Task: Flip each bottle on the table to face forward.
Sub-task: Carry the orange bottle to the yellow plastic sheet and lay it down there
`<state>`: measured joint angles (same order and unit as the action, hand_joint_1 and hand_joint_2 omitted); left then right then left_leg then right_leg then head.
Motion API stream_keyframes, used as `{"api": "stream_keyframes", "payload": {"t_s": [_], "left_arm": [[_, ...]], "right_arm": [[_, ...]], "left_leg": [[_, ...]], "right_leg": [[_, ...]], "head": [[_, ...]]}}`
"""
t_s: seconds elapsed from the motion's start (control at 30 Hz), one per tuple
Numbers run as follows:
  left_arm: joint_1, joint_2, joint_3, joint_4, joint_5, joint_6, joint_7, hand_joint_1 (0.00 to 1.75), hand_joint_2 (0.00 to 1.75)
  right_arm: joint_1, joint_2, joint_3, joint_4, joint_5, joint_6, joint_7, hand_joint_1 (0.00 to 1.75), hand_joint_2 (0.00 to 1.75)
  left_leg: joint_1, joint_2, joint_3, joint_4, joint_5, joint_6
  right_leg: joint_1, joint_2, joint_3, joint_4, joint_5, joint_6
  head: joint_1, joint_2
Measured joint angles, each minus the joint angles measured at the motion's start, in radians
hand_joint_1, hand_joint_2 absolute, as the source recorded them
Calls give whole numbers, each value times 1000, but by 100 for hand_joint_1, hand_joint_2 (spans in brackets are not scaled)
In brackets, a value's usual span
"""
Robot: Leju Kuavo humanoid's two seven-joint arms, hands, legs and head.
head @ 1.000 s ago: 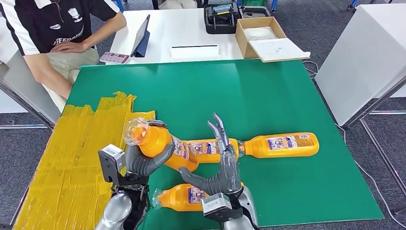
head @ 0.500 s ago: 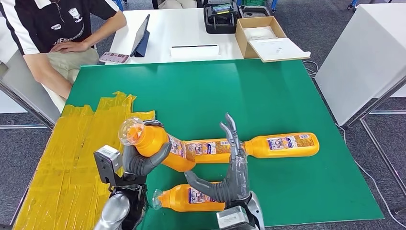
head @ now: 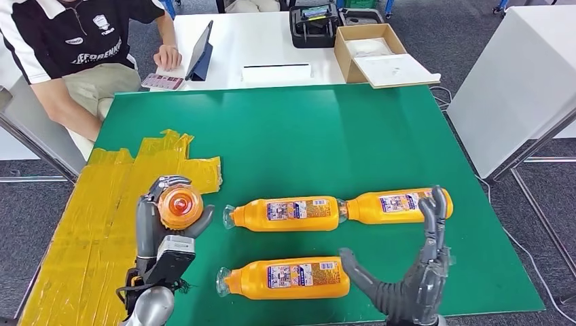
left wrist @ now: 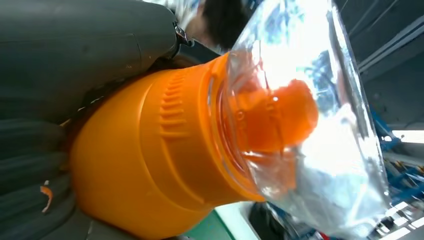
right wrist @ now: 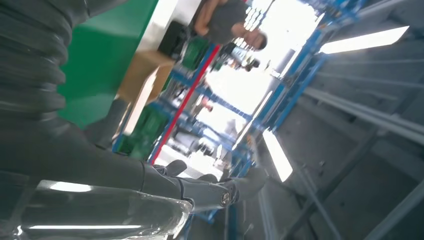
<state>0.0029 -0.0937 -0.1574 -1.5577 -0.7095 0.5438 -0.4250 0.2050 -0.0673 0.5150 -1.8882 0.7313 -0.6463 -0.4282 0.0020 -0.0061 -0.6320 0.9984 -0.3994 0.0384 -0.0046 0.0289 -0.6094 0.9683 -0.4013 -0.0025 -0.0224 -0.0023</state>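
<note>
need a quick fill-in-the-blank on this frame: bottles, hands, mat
1. The left hand grips one orange bottle, its cap end pointing ____ the head camera.
2. ____ bottles lie flat on the mat.
3. The right hand holds ____.
4. The mat is ____ in colour.

Missing words: toward; three; nothing; green

I can read no text for certain. The labels on the three lying bottles (head: 289,214) (head: 401,206) (head: 289,278) show print too small to make out. The person's black shirt (head: 75,30), beyond the green table (head: 306,129), carries white lettering, illegible.
</note>
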Motion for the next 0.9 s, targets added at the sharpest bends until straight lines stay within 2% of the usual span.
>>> {"api": "stream_keyframes", "payload": {"t_s": [0.17, 0.33, 0.4, 0.47, 0.57, 0.67, 0.77, 0.9], "left_arm": [[-24, 17, 32, 45, -335, 122, 112, 175, 175], [-37, 26, 81, 75, -722, 148, 230, 175, 175], [-46, 51, 79, 92, -813, 149, 318, 175, 175], [-62, 98, 57, 116, -847, 149, 418, 175, 175], [-103, 177, -9, 176, -856, 150, 589, 175, 175], [-164, 259, -134, 267, -859, 148, 763, 175, 175], [-213, 317, -256, 357, -861, 134, 858, 175, 175], [-250, 354, -356, 437, -862, 113, 909, 175, 175]], "right_arm": [[41, -17, -57, -44, 35, -4, 43, 0, 175], [52, -17, -68, -66, 65, 3, 66, 0, 175], [52, -16, -71, -72, 68, 5, 69, 0, 175], [53, -16, -75, -75, 68, 4, 69, 0, 175], [61, -17, -81, -76, 68, 0, 69, 0, 175], [75, -19, -84, -76, 65, -5, 68, 0, 175], [92, -25, -85, -77, 62, -8, 68, 0, 175], [106, -30, -85, -80, 62, -8, 68, 0, 175]], "left_leg": [[0, 0, 0, 0, 0, 0], [0, 0, 1, 0, 1, 0], [0, 0, 1, 0, 1, -1], [1, 1, 1, 0, 1, -1], [1, 0, 1, 0, 2, -2], [1, 0, 1, 0, 2, -2], [1, 0, 1, 0, 2, -2], [0, 0, 1, 0, 2, -2]], "right_leg": [[0, 0, 0, 0, 0, 0], [0, 0, 0, 0, 0, 0], [1, 0, 0, 0, 0, 0], [1, 0, 0, 0, 0, 0], [1, 0, 0, 0, 0, 0], [2, -1, 0, 0, 0, -1], [2, 0, 0, 0, 0, 0], [1, 0, 0, 0, 0, 0]], "head": [[0, 0], [0, 0], [0, 0], [0, 0], [0, 0], [0, 0], [0, 0], [0, 0]]}}
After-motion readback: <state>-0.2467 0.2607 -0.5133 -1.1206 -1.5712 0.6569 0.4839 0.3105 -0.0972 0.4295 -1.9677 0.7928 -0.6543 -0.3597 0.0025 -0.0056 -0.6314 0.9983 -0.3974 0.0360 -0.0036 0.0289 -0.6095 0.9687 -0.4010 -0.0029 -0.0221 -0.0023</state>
